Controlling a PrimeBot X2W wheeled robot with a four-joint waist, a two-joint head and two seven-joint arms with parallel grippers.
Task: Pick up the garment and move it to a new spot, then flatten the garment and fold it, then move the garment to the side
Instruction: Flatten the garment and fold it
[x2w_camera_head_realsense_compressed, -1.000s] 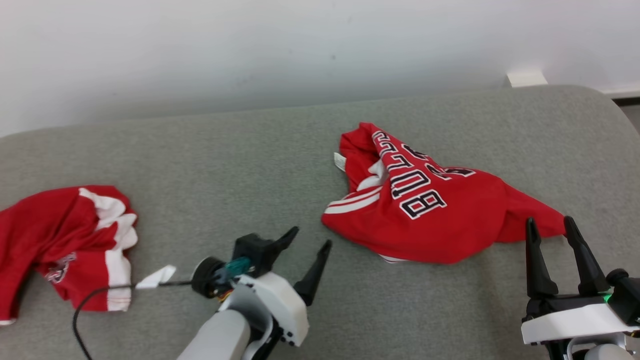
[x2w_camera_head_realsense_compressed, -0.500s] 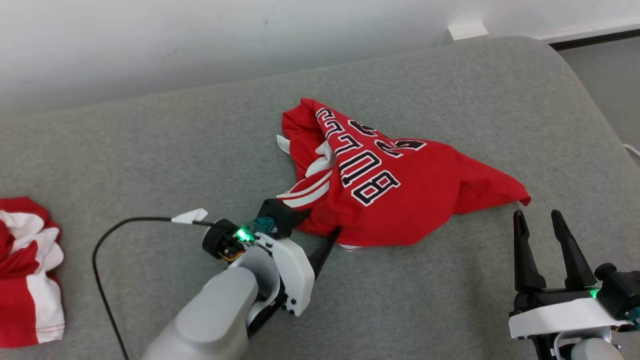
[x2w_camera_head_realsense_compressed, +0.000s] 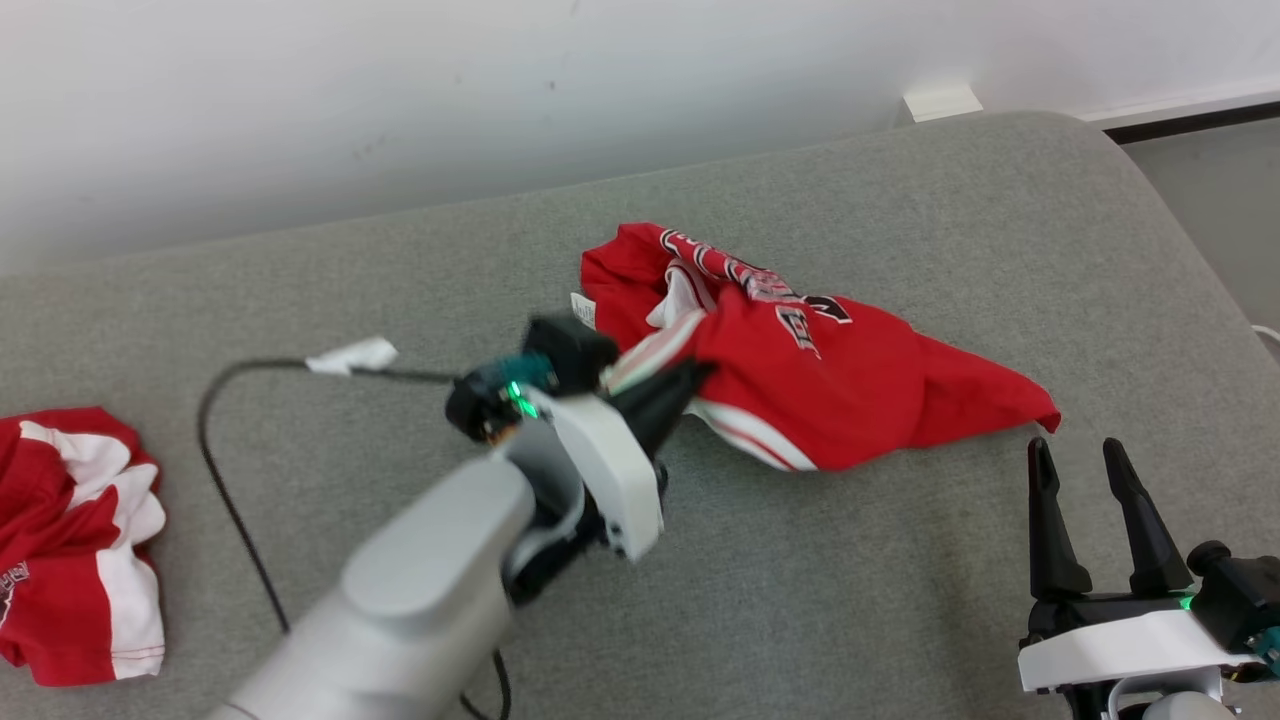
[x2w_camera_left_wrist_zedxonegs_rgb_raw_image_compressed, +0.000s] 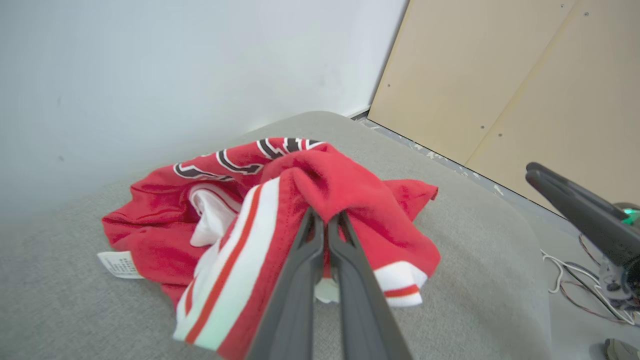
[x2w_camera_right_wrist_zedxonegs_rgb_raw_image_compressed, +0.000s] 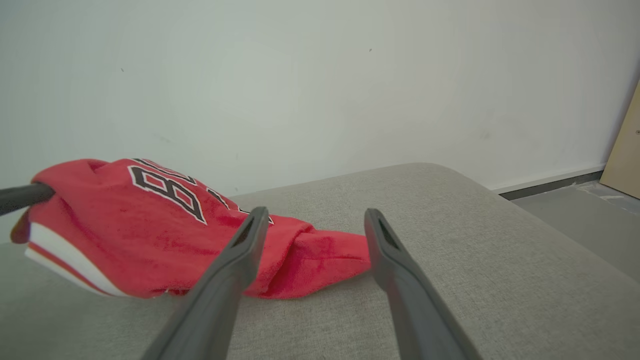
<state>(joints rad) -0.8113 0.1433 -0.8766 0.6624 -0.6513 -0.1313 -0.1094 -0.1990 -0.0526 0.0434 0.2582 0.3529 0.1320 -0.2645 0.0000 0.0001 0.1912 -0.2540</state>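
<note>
Grey woven cushion lies nearest us. Over its near edge our right gripper hangs with its two dark fingers spread and nothing between them. Off to our near left, well apart from the work, a second red-and-white garment sits crumpled.

A little farther in, our left gripper has its fingers pressed together on a fold of the red garment, close to the white-and-red striped hem. In the left wrist view the cloth bunches over the fingertips and drapes down on either side. The pinched edge is held off the cushion, while the rest of the garment lies on the fabric and stretches toward our right. Its pointed corner ends just beyond the right gripper's tips, apart from them as far as we can tell. A white label shows at the garment's far-left edge, and past the cushion stands a pale wall.

We judge this to be the first step, picking the garment up to move it, with the grasp made and the lift hardly under way. The next move calls for raising the cloth until its trailing corner clears the cushion, then carrying it to a free patch. A single pinch on a bunched fold could slip, so we would hold it firmly. Flattening will likely need our right gripper on a second corner.
</note>
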